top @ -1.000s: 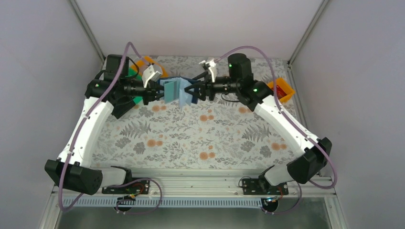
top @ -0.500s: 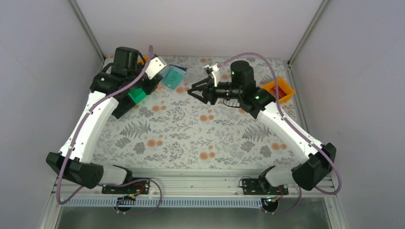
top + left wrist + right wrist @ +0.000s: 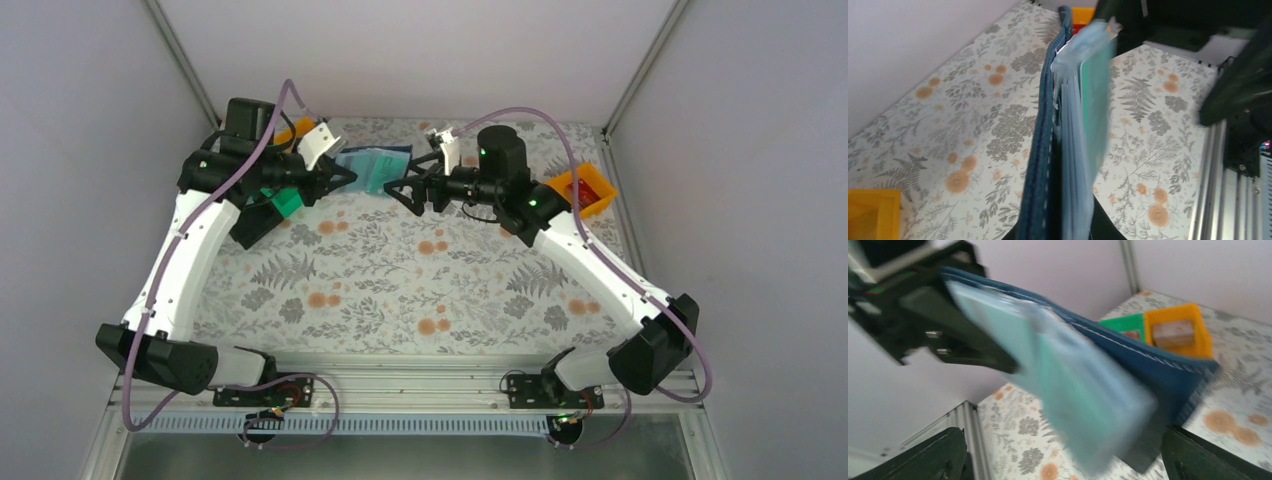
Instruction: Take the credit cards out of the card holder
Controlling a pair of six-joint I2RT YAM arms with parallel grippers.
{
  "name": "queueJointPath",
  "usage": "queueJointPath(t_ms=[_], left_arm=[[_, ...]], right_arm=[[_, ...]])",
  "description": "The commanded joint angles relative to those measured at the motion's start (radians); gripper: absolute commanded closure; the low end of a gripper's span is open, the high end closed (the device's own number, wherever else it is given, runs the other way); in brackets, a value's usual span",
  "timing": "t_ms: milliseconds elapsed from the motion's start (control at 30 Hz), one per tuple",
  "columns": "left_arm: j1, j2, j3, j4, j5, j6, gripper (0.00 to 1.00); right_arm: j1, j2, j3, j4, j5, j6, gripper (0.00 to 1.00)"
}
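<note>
The card holder (image 3: 375, 165) is up in the air, over the far part of the flowery surface (image 3: 400, 290). The left jaws are shut tight on one end of it and hold it up. From the left wrist camera the card holder stands on edge, with its dark blue cover on one side and the pale blue pockets (image 3: 1070, 150) next to that. A green credit card (image 3: 1095, 95) sits in those pockets, on the side away from the cover. The right jaws are wide open and hold nothing. They are just beside the card holder, at the end away from the left jaws, and point at it. In the right wrist camera the card holder looks blurry, so I cannot tell if the right jaws touch it. A green bin (image 3: 286, 203) sits on the surface, lower than the card holder, on the left jaws' side. An orange bin (image 3: 293, 130) is next to it, with a small pale block (image 3: 1173, 332) inside. Another orange bin (image 3: 590, 190) is well apart from the card holder, past the right jaws.
</note>
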Motion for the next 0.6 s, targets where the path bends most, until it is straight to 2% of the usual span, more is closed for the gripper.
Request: queueJointPath(t_ms=[0, 200, 267, 333, 400, 567], left_arm=[[0.02, -0.04, 0.008, -0.012, 0.146, 0.02, 0.98], [0.032, -0.055, 0.01, -0.061, 0.268, 0.088, 0.98], [0.033, -0.058, 0.01, -0.074, 0.295, 0.105, 0.98], [0.035, -0.06, 0.014, -0.098, 0.335, 0.132, 0.98], [0.038, -0.059, 0.017, -0.122, 0.379, 0.162, 0.98], [0.061, -0.069, 0.021, -0.143, 0.408, 0.196, 0.98]], right_arm=[[0.007, 0.032, 0.036, -0.07, 0.169, -0.018, 0.01], [-0.002, 0.023, 0.018, -0.074, 0.141, -0.104, 0.01], [-0.011, 0.009, 0.004, -0.052, 0.03, -0.145, 0.01], [-0.012, -0.003, -0.003, -0.032, -0.113, -0.197, 0.06], [-0.012, -0.017, -0.016, 0.003, -0.223, -0.221, 0.25], [-0.014, -0.061, -0.048, 0.036, -0.29, -0.225, 0.88]])
